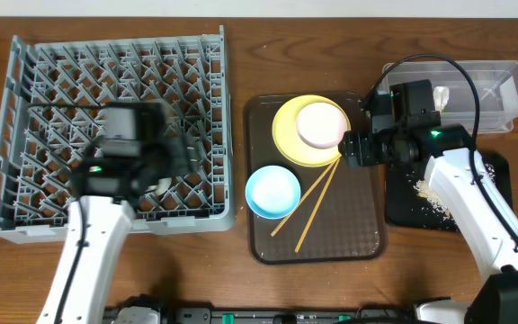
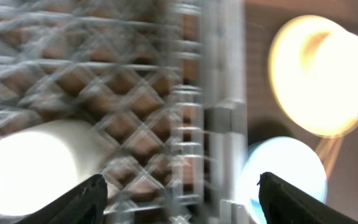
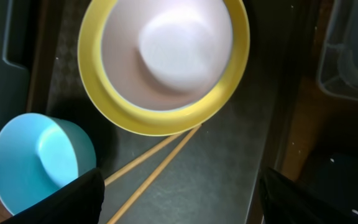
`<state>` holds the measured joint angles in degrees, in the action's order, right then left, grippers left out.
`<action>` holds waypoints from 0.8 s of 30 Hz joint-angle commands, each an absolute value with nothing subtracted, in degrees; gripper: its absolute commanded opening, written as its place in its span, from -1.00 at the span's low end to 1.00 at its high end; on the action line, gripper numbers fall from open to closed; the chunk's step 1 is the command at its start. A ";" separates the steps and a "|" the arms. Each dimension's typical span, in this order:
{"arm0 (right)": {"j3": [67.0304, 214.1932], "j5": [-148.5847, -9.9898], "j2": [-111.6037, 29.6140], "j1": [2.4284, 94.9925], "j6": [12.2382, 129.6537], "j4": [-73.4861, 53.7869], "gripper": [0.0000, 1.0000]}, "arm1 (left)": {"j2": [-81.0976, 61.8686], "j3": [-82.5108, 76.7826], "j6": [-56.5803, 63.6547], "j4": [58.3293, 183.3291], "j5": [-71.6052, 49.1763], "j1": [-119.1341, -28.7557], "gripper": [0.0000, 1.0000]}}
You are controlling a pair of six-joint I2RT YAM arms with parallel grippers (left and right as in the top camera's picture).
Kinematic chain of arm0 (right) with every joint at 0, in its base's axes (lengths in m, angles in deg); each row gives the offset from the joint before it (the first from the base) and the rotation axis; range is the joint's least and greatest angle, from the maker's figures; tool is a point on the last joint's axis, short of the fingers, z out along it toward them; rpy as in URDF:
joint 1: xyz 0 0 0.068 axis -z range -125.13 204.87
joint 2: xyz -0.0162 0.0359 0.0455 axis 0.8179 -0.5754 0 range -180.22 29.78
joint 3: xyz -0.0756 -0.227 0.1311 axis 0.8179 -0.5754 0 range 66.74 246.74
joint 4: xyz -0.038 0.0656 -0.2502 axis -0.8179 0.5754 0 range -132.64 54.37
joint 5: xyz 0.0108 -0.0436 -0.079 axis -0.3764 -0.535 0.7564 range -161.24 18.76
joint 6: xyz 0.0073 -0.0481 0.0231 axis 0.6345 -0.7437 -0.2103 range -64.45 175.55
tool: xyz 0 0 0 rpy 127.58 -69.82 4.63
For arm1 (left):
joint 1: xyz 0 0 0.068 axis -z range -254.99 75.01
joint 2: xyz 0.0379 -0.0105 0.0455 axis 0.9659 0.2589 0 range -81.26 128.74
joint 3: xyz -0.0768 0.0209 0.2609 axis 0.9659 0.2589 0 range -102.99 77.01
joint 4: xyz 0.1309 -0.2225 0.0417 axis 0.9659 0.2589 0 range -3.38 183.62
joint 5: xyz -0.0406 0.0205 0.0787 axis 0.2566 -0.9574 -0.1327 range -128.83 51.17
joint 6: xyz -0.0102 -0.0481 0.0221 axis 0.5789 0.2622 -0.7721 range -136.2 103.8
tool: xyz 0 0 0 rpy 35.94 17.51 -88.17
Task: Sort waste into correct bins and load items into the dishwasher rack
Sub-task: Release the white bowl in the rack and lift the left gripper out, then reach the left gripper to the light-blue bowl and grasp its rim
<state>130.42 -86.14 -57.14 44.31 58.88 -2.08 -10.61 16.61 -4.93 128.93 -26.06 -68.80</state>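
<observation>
**Right claw wide open over the brown tray, chopsticks closest**

Hanging over the brown tray (image 3: 229, 168) with the right gripper (image 3: 182, 199) spread wide and gripping nothing.

Just ahead of the fingertips: wooden chopsticks (image 3: 154, 165), lying flat on the tray, side by side, the far ends tucked against the yellow plate (image 3: 160, 126). Light, stiff and thin, so probably prone to rolling or splaying apart. Best pinched across both sticks near the middle and squeezed as a pair.

Close beside one finger: light blue bowl (image 3: 36, 162), upright and looking empty. Smooth and likely slippery, so take it by the rim, one finger inside and one out.

Further ahead: the plate, carrying the white bowl (image 3: 173, 50) in its centre. Looks hard, and breakable if ceramic. Lift the bowl off by its rim first. The plate lies flat and low, so hook under its raised edge afterwards.

Off to the far side, in the overhead view: black tray (image 1: 412, 202) with loose white rice (image 1: 434, 198) on it, and the clear tub (image 1: 493, 90) beside it.

Furthest away, well apart across the table: dishwasher rack (image 1: 25, 135), with the left gripper (image 2: 179, 200) above it. Heavily blurred, but fingers parted and clamping nothing. Small white cup (image 2: 36, 162) down among the pegs, near one fingertip.
</observation>
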 commanded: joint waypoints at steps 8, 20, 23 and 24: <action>130.81 -72.87 -52.52 44.83 66.42 2.49 0.48 | -4.10 15.17 -6.99 120.58 -28.48 -48.08 0.43; 130.81 -69.33 -45.77 49.40 69.28 4.98 0.47 | 10.42 15.17 -6.97 112.29 -29.44 -33.80 0.31; 130.81 -69.31 -45.86 49.73 69.26 5.72 0.47 | 13.19 15.17 -6.97 110.98 -29.47 -31.73 0.32; 130.81 -69.31 -45.86 49.77 69.26 5.88 0.47 | 14.05 15.17 -6.97 110.74 -29.47 -31.27 0.31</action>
